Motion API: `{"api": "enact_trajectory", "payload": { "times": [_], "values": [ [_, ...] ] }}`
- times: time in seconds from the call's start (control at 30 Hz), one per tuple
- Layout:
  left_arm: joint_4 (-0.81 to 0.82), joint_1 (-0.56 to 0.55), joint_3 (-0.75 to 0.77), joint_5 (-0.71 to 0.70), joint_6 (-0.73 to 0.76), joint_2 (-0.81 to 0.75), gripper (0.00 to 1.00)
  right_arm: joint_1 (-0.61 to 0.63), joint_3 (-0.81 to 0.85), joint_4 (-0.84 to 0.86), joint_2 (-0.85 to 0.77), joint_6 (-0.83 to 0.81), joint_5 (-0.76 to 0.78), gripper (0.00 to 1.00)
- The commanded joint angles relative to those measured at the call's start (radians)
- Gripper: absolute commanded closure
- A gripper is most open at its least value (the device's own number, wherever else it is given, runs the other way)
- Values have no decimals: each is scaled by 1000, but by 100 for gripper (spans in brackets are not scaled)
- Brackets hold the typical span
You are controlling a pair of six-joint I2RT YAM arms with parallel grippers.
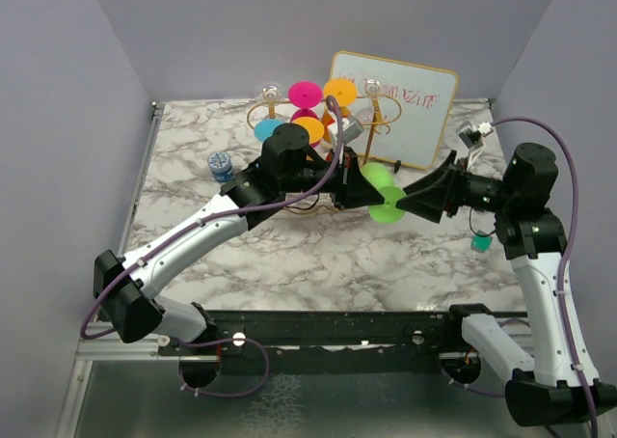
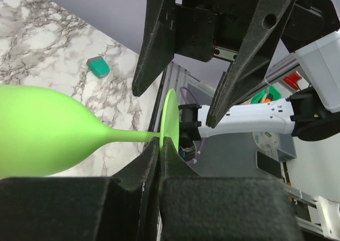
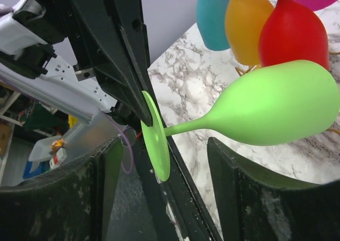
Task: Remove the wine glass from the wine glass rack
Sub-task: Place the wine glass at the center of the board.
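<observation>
The lime-green wine glass (image 1: 376, 179) lies horizontal in the air, just in front of the gold wire rack (image 1: 381, 118). My left gripper (image 1: 378, 205) is shut on the edge of its round foot (image 2: 169, 119). The bowl (image 2: 42, 129) points away to the left in the left wrist view. My right gripper (image 1: 405, 202) is open. Its fingers stand either side of the foot and stem (image 3: 186, 127) without touching them. The bowl (image 3: 276, 103) lies above the right finger. Several coloured glasses (image 1: 305, 95) hang on the rack.
A gold-framed whiteboard (image 1: 405, 95) leans behind the rack. A small blue jar (image 1: 221, 164) stands left of the rack. A teal block (image 1: 480, 243) lies near the right arm and shows in the left wrist view (image 2: 99, 67). Teal, orange and red glasses (image 3: 247, 18) hang close behind the green one.
</observation>
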Motion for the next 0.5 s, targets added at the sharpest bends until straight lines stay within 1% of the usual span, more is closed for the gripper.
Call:
{"api": "enact_trajectory", "payload": {
  "times": [0.0, 0.1, 0.13, 0.23, 0.33, 0.4, 0.47],
  "values": [
    [36, -1, -16, 22, 19, -6, 100, 2, 34, -45, 17, 25, 72, 24],
    [72, -1, -48, 56, 30, -20, 100, 2, 96, -151, 41, 34, 242, 13],
    [82, -1, -65, 63, 37, -28, 100, 2, 119, -191, 55, 36, 298, 11],
    [84, -15, -104, 87, 89, -46, 100, 2, 181, -288, 110, 57, 422, 9],
    [84, -45, -135, 104, 171, -69, 100, 2, 219, -369, 172, 64, 511, 8],
    [84, -66, -156, 115, 238, -91, 100, 2, 211, -379, 197, 73, 536, 8],
    [83, -86, -169, 129, 301, -113, 100, 2, 196, -367, 214, 82, 530, 8]
  ]
}}
